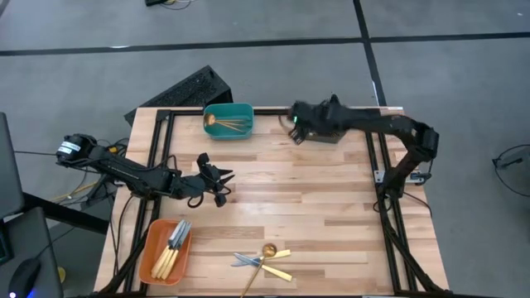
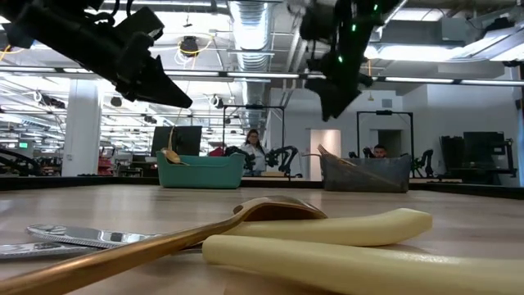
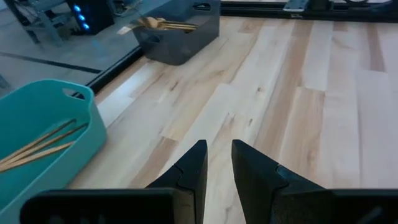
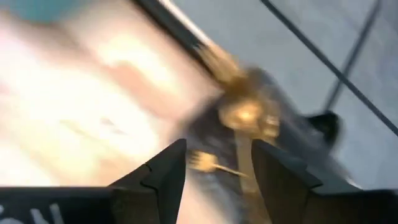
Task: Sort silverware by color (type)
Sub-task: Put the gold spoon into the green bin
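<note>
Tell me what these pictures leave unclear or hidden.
- Dark grey bin: in the high view the right arm covers it; in the right wrist view, blur hides how many gold pieces lie inside.
- Orange bin: knives too small to count.
- Loose pile: the low view cuts off the knife handles and spoon.
- Teal bin: the left wrist view's edge crops it.

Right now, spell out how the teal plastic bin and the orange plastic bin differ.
The teal plastic bin sits at the table's far edge; the orange plastic bin sits at the near left corner. The teal bin holds thin gold pieces, the orange one knives with pale handles and silver blades. The teal bin lies square to the table; the orange is angled. Both are small open rectangular bins.
</note>
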Robot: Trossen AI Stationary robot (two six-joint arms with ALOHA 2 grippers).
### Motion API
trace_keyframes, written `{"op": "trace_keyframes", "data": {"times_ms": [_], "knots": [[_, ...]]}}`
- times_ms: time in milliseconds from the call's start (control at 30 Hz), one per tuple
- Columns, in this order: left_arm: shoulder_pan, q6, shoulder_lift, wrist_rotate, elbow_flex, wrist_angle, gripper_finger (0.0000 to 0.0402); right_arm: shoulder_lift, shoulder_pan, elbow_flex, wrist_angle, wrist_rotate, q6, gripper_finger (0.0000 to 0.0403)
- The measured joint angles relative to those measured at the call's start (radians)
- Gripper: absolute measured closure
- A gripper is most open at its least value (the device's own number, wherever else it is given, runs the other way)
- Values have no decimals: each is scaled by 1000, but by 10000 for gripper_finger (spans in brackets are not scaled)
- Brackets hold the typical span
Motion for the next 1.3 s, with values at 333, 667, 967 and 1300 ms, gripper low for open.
{"op": "trace_keyframes", "data": {"times_ms": [333, 667, 967, 1300], "knots": [[-47, -18, 0, 5, 0, -5, 338, -5, 522, -129, 214, -59, 118, 200], [-106, -72, 0, -46, 0, 32, 338, -4, 877, -223, 475, -147, 42, 227], [-130, -60, 0, -48, 0, 29, 338, 77, 917, -274, 715, -155, -167, 241], [-138, -69, 0, -32, 1, 27, 338, 248, 899, -208, 788, -380, -296, 255]]}}
